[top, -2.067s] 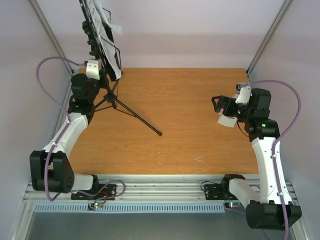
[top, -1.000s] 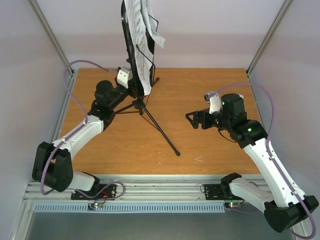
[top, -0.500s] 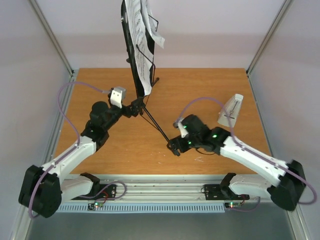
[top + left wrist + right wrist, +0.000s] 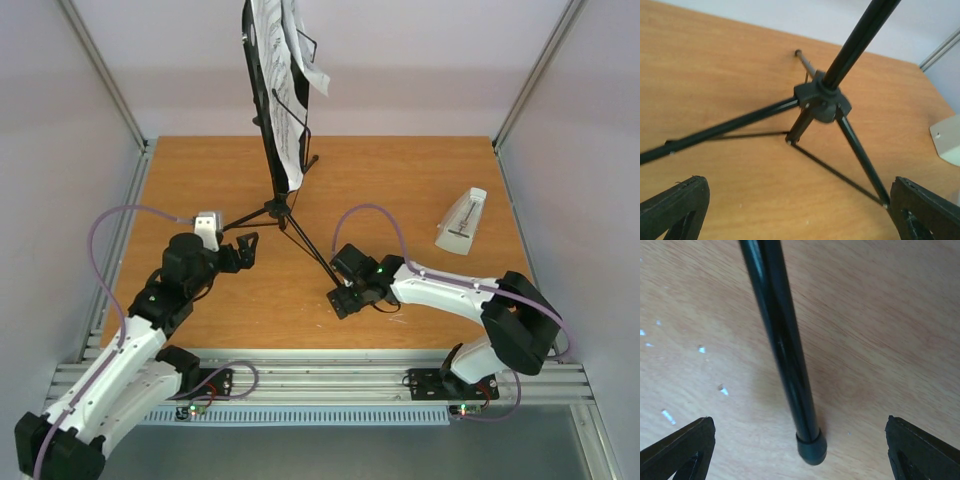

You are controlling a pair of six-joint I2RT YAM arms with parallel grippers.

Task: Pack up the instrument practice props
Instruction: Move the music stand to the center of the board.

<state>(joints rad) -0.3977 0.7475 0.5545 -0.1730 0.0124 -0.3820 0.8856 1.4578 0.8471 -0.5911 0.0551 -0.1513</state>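
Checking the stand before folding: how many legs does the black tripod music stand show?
3 on the black tripod music stand. One leg runs left, one toward the back, one near-right, its foot between the open right fingers. None hidden.

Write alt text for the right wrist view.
A black music-stand leg runs down to its rubber foot on the wooden table. The right gripper is open, its black fingertips at the lower corners, either side of the foot, not touching it.
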